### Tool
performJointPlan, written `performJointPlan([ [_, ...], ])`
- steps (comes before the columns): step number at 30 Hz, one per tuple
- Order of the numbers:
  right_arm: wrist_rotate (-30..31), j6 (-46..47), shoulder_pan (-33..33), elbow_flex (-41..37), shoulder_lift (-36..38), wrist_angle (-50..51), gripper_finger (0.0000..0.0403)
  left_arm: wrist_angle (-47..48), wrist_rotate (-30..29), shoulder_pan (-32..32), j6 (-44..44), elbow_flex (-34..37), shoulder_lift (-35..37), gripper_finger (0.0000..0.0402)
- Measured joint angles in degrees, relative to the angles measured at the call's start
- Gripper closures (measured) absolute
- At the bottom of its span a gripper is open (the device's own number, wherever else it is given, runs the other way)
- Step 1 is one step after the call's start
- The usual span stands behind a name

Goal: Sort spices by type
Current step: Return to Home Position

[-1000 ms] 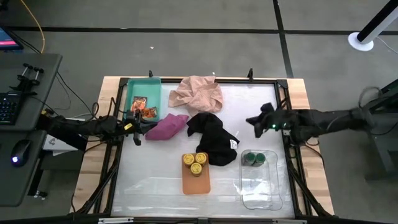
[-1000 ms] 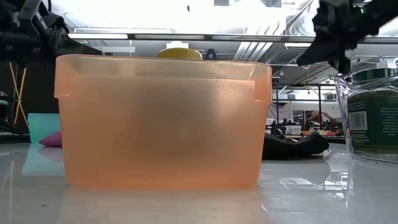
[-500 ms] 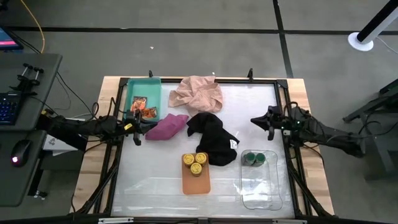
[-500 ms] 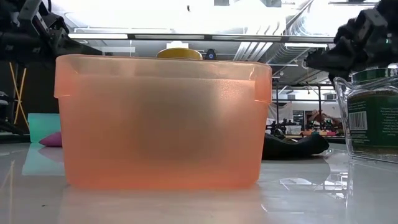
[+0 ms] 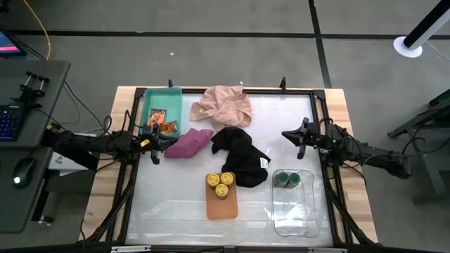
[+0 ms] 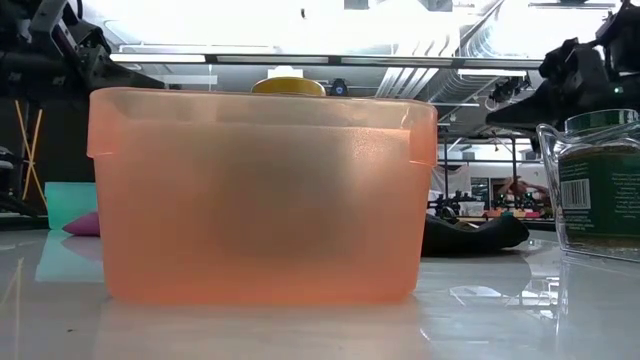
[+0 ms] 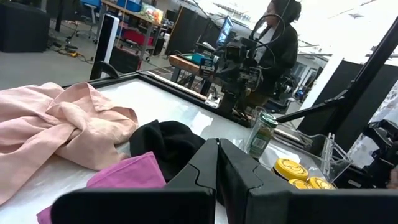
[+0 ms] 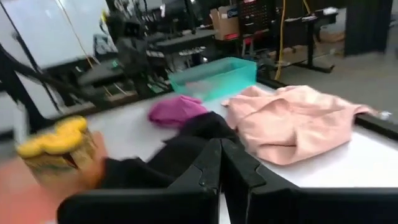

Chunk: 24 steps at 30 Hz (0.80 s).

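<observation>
Table [image 5: 176, 204]: work surface with both arms drawn back to its side edges, which reads as parking, not reaching.

Left gripper [image 7: 217, 145]: at the left edge, just beside the magenta cloth [image 5: 188, 143]. Fingers pressed together, nothing between them.

Right gripper [image 8: 221, 145]: at the right edge, behind the clear tray [image 5: 299, 226]. Fingers likewise together and empty, consistent with a finished hand-off.

Pink cloth [image 5: 223, 105] and black cloth [image 5: 240, 156]: loose heaps mid-table, clutter and not task items. Cannot tell whether either one hides a jar or packet.

Trays hold one type each, so the sort looks done:
- clear tray, front right: green-lid jars [image 5: 286, 180], two seen, upright at its far end.
- orange tray [image 5: 221, 209], front centre: yellow-lid jars [image 5: 221, 183], three, bunched touching at the far end.
- teal tray [image 5: 163, 100], back left: orange-red and brown packets [image 5: 162, 124], lying flat.

No spice shows outside a tray.
</observation>
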State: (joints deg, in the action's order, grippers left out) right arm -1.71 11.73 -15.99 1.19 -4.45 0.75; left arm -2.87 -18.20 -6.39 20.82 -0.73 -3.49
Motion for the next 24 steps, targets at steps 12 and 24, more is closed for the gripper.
performJointPlan([
  [12,0.45,1.54,0.09,0.0,-2.24,0.05,0.0402,0.0,0.0,0.0,0.0,0.0,0.02,0.0401],
  [24,2.14,3.79,15.2,0.0,4.43,-1.83,0.0402,0.01,0.06,0.0,0.0,0.0,0.0,0.0401],
])
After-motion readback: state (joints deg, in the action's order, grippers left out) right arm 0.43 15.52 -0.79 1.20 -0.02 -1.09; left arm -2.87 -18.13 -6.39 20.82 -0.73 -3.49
